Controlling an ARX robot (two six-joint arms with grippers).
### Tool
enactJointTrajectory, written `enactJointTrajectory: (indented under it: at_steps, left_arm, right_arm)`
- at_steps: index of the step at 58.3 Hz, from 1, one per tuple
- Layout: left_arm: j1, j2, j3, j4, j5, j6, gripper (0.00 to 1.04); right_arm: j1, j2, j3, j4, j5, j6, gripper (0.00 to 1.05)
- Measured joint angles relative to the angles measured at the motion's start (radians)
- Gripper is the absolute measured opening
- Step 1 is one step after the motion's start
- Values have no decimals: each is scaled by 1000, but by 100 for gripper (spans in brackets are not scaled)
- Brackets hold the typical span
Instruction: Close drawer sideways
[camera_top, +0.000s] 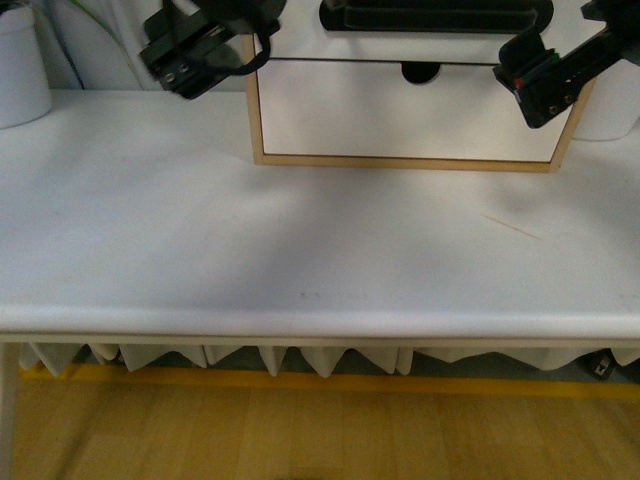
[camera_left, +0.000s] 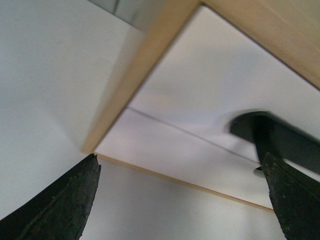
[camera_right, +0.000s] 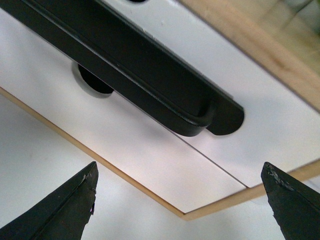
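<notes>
The drawer (camera_top: 450, 45) shows at the top of the front view, a white front with a long black bar handle (camera_top: 435, 15), set in a light wooden box (camera_top: 257, 120). Below it is a second white front (camera_top: 400, 115) with a half-round notch (camera_top: 420, 72). My left gripper (camera_top: 200, 60) hovers open at the box's left front corner. My right gripper (camera_top: 540, 85) hovers open at its right front corner. In the left wrist view the gripper (camera_left: 180, 160) frames the box's corner (camera_left: 130, 85) and the handle's end (camera_left: 280, 135). In the right wrist view the gripper (camera_right: 180, 167) faces the handle (camera_right: 150, 85), empty.
The box stands at the back of a white table (camera_top: 300, 230), whose front edge (camera_top: 320, 322) runs across the view. A white pot (camera_top: 20, 65) stands at the back left and a white object (camera_top: 610, 110) at the back right. A thin wooden stick (camera_top: 512, 227) lies right of centre.
</notes>
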Motion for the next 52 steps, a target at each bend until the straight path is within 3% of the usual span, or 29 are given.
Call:
enactJointTrajectory:
  at_steps: [18,28,39,52]
  left_arm:
    - [2,-263,-310,47,-51,11,99]
    - [-10,-469,-507,65,-194,85,99]
    - [-45,-755,-735,0,-298,132,99]
    - [-161,-1090,-940,-251,-497,109,99]
  right_arm:
    - [-10,-337,-282,8,-5,20,96]
    - [-31,-576,-457,-13,24,23,96]
    - [-68,-941,-651,-176,37,56,96]
    - [-158,-1378,-792,-439,34,127,96]
